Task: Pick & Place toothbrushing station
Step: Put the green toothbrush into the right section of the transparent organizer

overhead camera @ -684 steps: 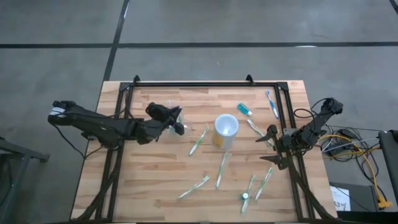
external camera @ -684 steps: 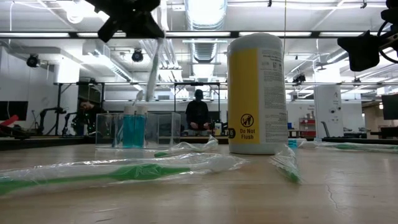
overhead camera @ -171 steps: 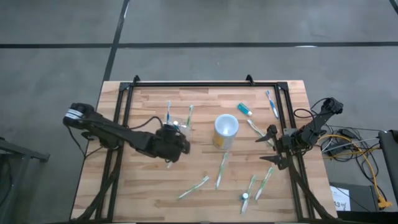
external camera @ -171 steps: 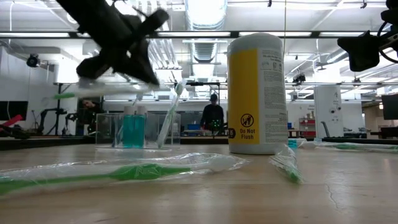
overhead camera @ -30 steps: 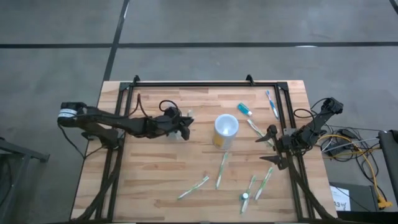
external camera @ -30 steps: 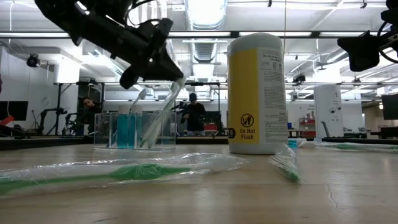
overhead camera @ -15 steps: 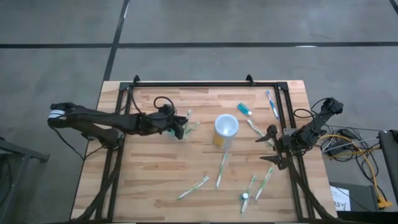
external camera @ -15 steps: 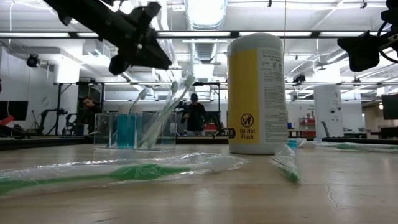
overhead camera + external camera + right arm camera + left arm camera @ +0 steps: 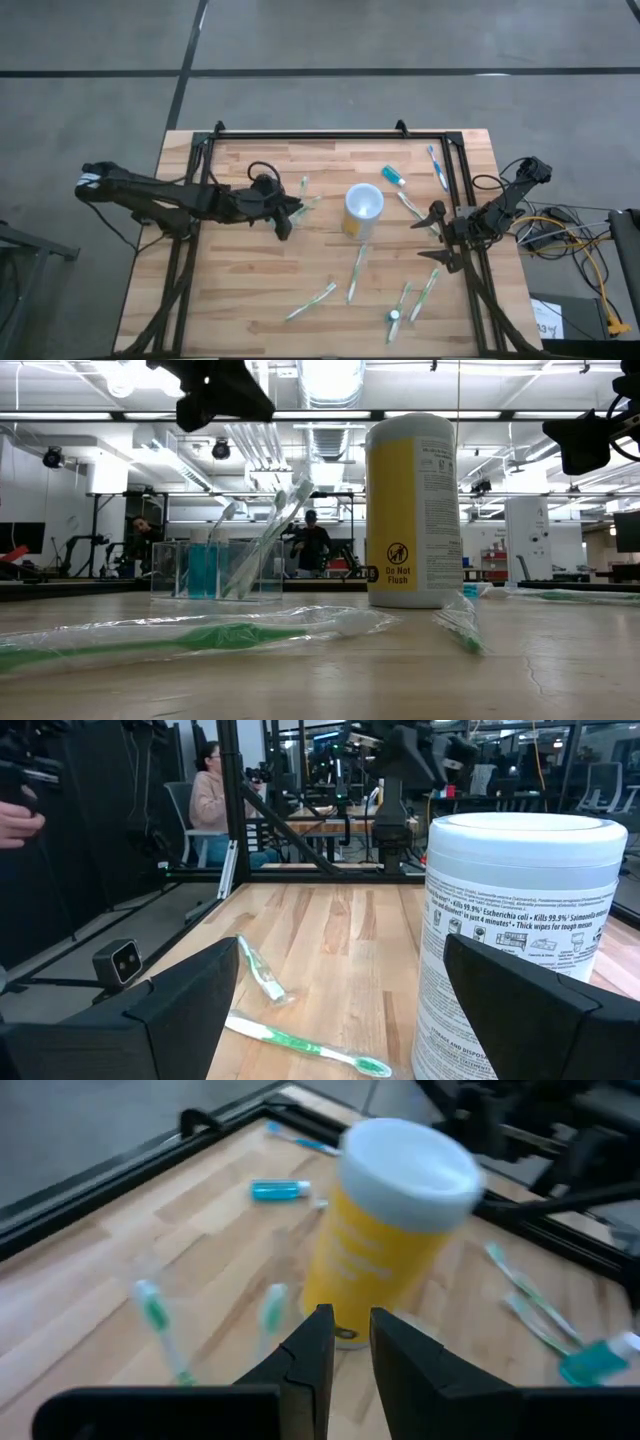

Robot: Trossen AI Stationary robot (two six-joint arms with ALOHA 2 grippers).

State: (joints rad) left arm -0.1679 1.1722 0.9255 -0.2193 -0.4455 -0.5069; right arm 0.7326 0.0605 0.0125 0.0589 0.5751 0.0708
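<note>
The clear holder stands on the wood left of the yellow cup, faint in the high view. Two or three toothbrushes lean in it, heads up; their heads show in the left wrist view. A blue item shows in or behind the holder. My left gripper hangs above the holder, its fingers a little apart and empty. My right gripper waits at the table's right edge, open wide and empty.
Several wrapped green toothbrushes lie on the near half of the table, one close to the low camera. A blue tube and a blue toothbrush lie at the far right. A black frame rail borders the table.
My left gripper has let go of a toothbrush, risen above the holder and drawn back a little toward the table's left and near edge. The toothbrush has stayed leaning in the clear holder, tipped a little more toward the yellow cup.
</note>
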